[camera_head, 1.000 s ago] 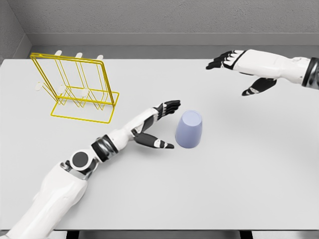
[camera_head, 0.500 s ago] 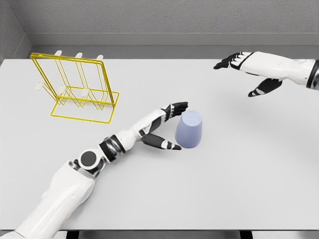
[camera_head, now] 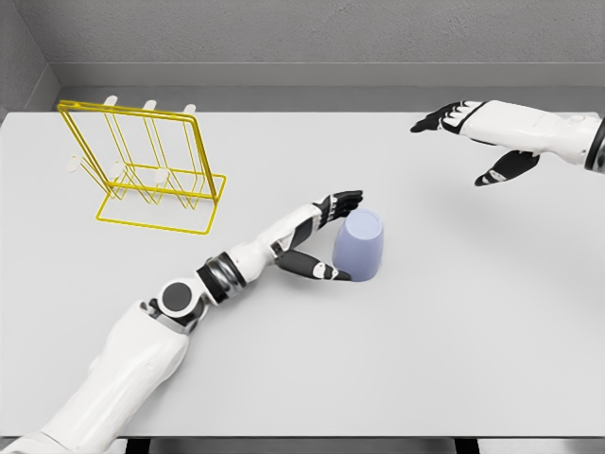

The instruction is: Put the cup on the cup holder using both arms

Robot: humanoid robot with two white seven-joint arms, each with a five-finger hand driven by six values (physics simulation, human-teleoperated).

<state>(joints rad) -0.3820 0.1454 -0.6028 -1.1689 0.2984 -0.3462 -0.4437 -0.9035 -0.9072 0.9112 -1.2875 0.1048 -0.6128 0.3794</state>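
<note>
Lavender cup [camera_head: 359,247], left hand [camera_head: 317,236] fingers [camera_head: 342,200] flanking

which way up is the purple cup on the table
Upside down: the cup stands on its wider rim with its closed base up. The open left hand flanks it, not yet gripping.

A bare simulated test cell is shown rather than a lived-in room. A plain pale grey worktop [camera_head: 454,359] is seen, closed in behind its far edge and at its far left corner by flat, textured grey walls [camera_head: 312,33]. All surfaces are rendered evenly, without wear or clutter. Only a yellow wire rack [camera_head: 151,170] is set near the far left corner.
</note>
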